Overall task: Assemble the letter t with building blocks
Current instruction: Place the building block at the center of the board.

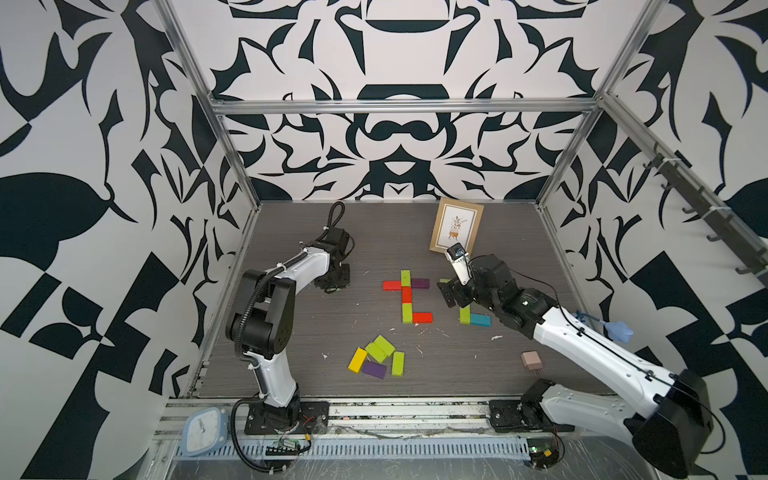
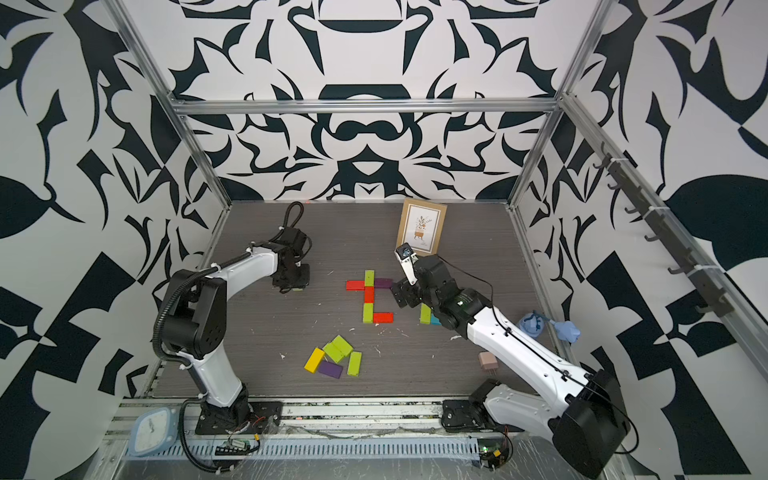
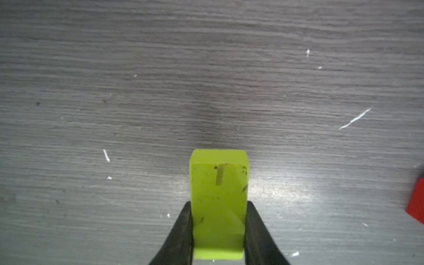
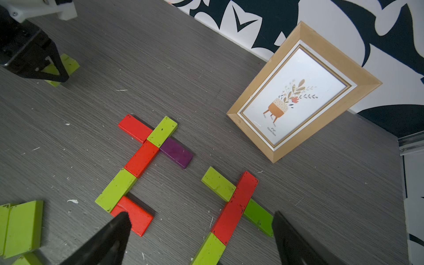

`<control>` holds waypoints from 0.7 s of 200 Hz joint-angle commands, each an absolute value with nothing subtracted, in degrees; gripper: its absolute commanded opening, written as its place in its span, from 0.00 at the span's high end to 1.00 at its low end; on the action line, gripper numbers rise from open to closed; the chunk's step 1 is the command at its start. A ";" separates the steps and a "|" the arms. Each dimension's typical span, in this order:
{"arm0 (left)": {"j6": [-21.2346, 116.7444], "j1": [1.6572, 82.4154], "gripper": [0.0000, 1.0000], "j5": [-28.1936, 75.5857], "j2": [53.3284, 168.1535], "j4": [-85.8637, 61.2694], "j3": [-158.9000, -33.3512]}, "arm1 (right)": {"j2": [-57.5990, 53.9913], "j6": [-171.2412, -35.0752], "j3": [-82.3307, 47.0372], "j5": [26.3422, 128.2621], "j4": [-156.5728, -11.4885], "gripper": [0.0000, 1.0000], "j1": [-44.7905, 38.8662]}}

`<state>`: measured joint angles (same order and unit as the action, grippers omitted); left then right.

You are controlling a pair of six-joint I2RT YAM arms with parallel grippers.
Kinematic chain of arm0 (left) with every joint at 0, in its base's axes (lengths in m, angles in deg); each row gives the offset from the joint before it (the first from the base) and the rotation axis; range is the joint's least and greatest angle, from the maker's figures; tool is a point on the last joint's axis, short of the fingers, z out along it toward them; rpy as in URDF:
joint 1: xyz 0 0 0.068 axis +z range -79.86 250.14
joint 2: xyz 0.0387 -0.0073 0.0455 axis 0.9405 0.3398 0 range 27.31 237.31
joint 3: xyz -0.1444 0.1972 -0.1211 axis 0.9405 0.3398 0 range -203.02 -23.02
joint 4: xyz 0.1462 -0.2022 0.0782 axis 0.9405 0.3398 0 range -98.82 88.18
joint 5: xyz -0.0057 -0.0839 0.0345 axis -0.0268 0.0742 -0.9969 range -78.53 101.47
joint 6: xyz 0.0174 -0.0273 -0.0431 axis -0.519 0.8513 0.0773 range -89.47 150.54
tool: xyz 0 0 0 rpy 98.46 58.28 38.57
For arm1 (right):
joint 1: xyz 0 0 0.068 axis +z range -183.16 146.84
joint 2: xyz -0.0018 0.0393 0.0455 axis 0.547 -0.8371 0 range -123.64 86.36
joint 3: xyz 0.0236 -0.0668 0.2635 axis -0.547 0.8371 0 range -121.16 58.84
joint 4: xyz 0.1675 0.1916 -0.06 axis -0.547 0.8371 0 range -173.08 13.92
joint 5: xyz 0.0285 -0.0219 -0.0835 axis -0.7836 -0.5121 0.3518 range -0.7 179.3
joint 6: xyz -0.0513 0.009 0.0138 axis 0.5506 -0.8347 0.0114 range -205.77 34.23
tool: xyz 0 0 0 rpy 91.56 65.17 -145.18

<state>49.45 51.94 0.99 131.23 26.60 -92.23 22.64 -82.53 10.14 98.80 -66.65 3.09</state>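
In a top view the block t (image 1: 406, 296) has my left gripper (image 1: 332, 286) at its nine o'clock, my right gripper (image 1: 451, 293) at three and loose blocks (image 1: 376, 358) at six. In the left wrist view I clench a lime block (image 3: 219, 183). In the right wrist view my jaws gape empty over a second block figure (image 4: 231, 206).

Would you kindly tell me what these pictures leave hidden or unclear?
Second block figure: right arm covers most in both top views; right wrist view's edge cuts its foot.
Held green block: barely visible under left end effector in top views.
Clock: unreadably small, top views.
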 commanded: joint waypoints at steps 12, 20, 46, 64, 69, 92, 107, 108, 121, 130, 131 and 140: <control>50.45 52.90 1.00 1.42 133.47 26.36 -92.97 | 22.70 -82.21 7.68 99.80 -66.83 0.01 3.14; 50.26 52.99 1.00 1.45 133.81 26.29 -93.20 | 22.71 -82.21 7.69 99.83 -66.75 0.01 3.14; 49.78 53.08 1.00 1.36 135.34 26.31 -94.59 | 22.49 -82.28 7.70 99.83 -66.69 0.00 3.13; 49.55 53.08 1.00 1.15 136.41 26.65 -95.57 | 22.29 -82.26 7.70 99.78 -66.56 0.01 3.13; 49.68 53.08 1.00 1.09 136.59 26.75 -95.78 | 22.23 -82.19 7.69 99.79 -66.56 0.00 3.13; 49.77 53.08 0.97 1.17 137.50 27.32 -96.78 | 21.98 -82.18 7.61 99.81 -66.56 0.01 3.13; 49.71 53.08 0.92 1.42 137.95 27.78 -97.15 | 21.93 -82.08 7.47 99.84 -66.56 0.00 3.14; 49.75 53.08 0.91 1.48 137.96 27.81 -97.18 | 21.89 -82.08 7.54 99.84 -66.56 0.00 3.14; 49.74 53.08 0.87 1.93 138.27 28.01 -97.33 | 21.87 -82.06 7.56 99.81 -66.56 0.00 3.13; 49.83 53.08 0.85 2.06 138.40 28.02 -97.29 | 21.76 -82.08 7.67 101.53 -66.47 0.00 3.13; 49.85 53.08 0.84 2.06 138.36 28.06 -97.29 | 21.76 -82.08 7.68 101.66 -66.47 0.01 3.13; 49.85 53.17 0.84 2.15 138.56 28.09 -97.20 | 21.70 -82.02 7.66 101.78 -66.47 0.01 3.13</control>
<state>49.36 52.88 1.31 137.59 26.19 -96.19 21.78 -82.48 10.14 99.34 -66.57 3.09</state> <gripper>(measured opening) 0.338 0.994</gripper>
